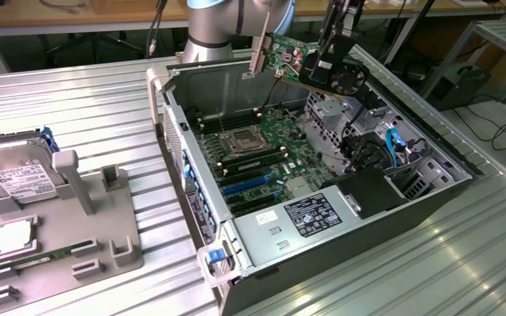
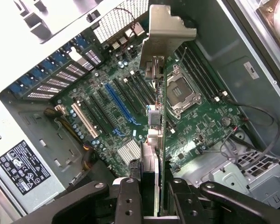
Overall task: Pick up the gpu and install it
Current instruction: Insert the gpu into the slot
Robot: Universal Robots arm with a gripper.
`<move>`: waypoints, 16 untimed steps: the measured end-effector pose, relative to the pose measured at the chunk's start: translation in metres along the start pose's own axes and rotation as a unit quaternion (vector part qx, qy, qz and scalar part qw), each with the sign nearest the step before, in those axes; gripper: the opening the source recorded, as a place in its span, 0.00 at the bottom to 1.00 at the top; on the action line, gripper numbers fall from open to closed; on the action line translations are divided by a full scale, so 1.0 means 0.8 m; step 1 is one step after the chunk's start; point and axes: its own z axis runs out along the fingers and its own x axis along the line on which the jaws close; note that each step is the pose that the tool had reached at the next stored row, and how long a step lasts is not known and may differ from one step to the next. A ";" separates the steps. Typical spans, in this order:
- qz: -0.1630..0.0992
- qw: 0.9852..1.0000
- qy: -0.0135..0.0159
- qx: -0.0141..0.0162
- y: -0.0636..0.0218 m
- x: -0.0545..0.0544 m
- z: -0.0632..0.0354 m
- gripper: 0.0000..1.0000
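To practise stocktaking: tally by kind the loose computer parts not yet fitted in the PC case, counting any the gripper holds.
gpu: 1
hard drive: 1
CPU: 1
memory stick: 1
Total: 4

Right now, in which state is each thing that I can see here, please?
computer case: side open, motherboard exposed.
gpu: held in the air above the computer case, not in any slot.
gripper: shut on the gpu.
blue slot: empty.
hard drive: resting in the grey holder outside the computer case.
memory stick: lying in the grey holder.
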 end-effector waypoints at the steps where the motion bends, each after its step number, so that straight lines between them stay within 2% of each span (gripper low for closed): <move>1: -0.003 1.000 0.000 0.000 0.000 0.000 0.000 0.27; 10: -0.028 1.000 0.001 0.000 0.000 0.000 0.000 0.27; 16: -0.050 0.999 0.001 0.000 0.001 0.003 0.000 0.27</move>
